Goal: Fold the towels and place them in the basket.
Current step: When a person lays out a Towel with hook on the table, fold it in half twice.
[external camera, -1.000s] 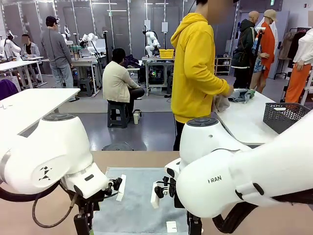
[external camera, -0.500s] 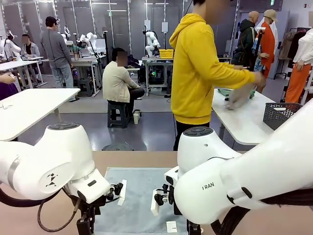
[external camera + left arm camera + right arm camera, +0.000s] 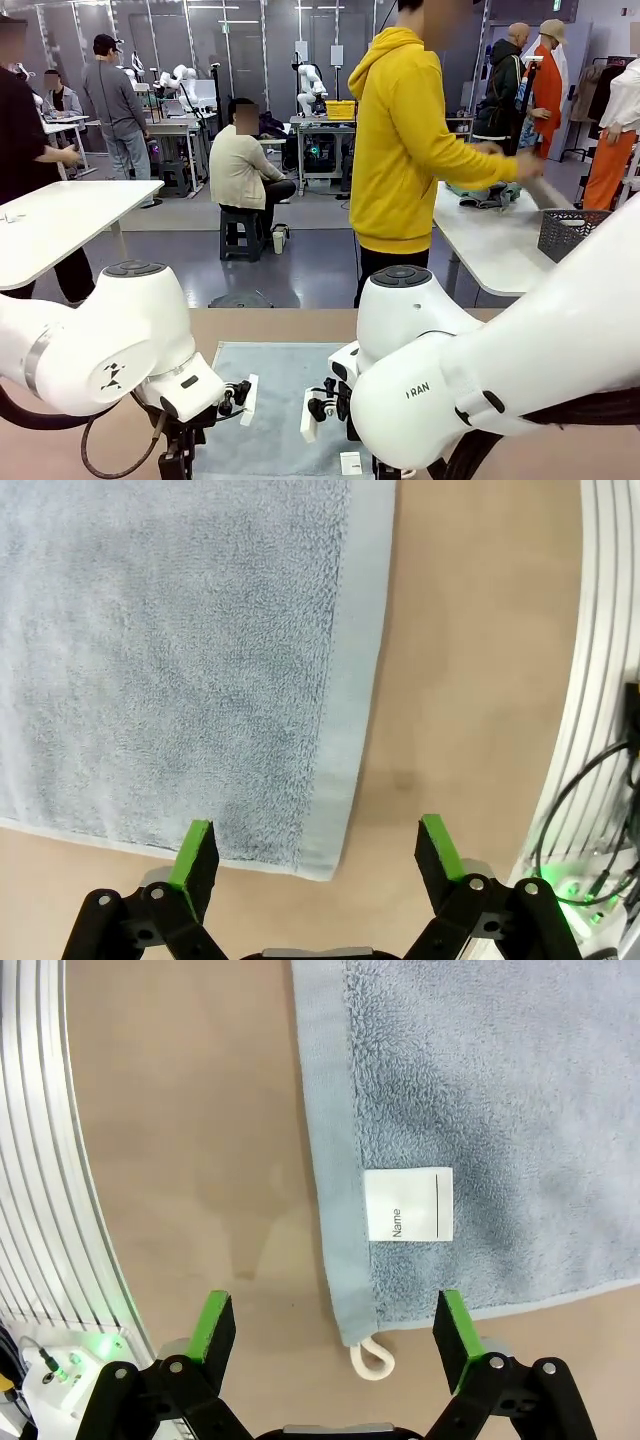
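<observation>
Two benches: the tan bench point(image 3: 270, 325) carries one pale blue-grey towel point(image 3: 285, 400), spread flat at six o'clock in the front view, between two white arms. The white bench point(image 3: 490, 245) beyond holds one dark grey basket point(image 3: 580, 232) at three o'clock. The left fingers point(image 3: 197, 855) and right fingers point(image 3: 213, 1328) are both released, each above a towel corner. One name label point(image 3: 408, 1204) has one loop point(image 3: 372, 1358) at its six o'clock.
</observation>
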Robot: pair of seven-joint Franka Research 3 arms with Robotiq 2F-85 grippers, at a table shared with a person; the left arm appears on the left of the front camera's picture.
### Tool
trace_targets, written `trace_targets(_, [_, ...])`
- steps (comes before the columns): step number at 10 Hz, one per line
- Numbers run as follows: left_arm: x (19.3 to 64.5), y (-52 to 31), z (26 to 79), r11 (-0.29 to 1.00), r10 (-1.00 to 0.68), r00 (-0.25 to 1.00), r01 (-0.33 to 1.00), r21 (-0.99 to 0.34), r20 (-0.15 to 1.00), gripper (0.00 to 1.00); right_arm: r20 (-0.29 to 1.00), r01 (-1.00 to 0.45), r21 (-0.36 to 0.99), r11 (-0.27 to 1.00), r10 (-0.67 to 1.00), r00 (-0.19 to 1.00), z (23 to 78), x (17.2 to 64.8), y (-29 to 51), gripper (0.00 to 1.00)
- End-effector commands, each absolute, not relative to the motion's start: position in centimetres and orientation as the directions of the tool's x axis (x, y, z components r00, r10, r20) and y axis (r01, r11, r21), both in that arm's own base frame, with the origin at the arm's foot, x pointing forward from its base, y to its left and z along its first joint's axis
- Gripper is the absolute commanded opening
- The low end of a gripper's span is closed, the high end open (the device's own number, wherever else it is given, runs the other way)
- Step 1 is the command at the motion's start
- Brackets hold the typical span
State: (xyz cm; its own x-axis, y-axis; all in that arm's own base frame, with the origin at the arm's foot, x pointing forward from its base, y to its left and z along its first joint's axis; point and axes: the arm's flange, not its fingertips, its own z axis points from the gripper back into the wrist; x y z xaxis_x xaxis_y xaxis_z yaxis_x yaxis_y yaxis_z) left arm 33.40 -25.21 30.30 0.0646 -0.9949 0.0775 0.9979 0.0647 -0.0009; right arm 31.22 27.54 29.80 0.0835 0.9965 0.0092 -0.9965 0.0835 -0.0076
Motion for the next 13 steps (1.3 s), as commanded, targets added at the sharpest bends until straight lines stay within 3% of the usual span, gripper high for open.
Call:
trace_targets(1, [29.44,-22.03,28.43,0.048,-0.995,0.046,0.999,0.024,0.093,1.0,0.025,-0.998,-0.02,0.06,0.998,0.059,28.05,28.27,24.8,1.0])
trace_targets(4, [29.6,-22.11,28.16,0.032,-0.996,0.03,0.999,0.017,0.083,1.0,0.025,-0.998,-0.015,0.068,0.997,0.068,27.75,28.68,24.88,1.0])
trace_targets(5, [29.58,-22.07,28.19,0.031,-0.997,0.03,0.999,0.013,0.074,0.78,0.035,-0.998,-0.006,0.07,0.997,0.069,27.72,28.71,24.83,1.0])
trace_targets(6, [29.74,-22.09,28.03,0.025,-0.998,0.024,1.0,0.014,0.059,0.43,0.03,-0.997,-0.007,0.071,0.997,0.07,27.65,28.83,24.79,0.73])
trace_targets(7, [29.73,-22.11,27.93,0.017,-0.999,0.016,1.0,0.012,0.051,0.19,0.027,-0.998,-0.006,0.069,0.997,0.069,27.62,28.85,24.8,0.52])
trace_targets(8, [29.7,-22.1,27.95,0.013,-0.999,0.012,1.0,0.017,0.047,0.0,0.027,-0.998,-0.002,0.07,0.997,0.07,27.57,28.86,24.84,0.13])
trace_targets(9, [29.67,-21.99,28.07,0.014,-0.999,0.013,1.0,0.02,0.049,0.0,0.025,-0.998,-0.001,0.07,0.997,0.069,27.59,28.89,24.86,0.0])
trace_targets(11, [29.84,-21.81,28.29,0.023,-0.999,0.022,1.0,0.02,0.049,0.05,0.026,-0.997,-0.003,0.077,0.997,0.077,27.87,29.14,24.83,0.0])
trace_targets(12, [29.84,-21.84,28.35,0.022,-0.999,0.021,1.0,0.018,0.046,0.0,0.026,-0.997,-0.003,0.079,0.997,0.078,27.96,29.15,24.85,0.04])
trace_targets(13, [29.91,-21.9,28.35,0.021,-0.999,0.02,1.0,0.016,0.047,0.0,0.026,-0.997,0.001,0.083,0.996,0.083,28.05,29.22,24.78,0.0])
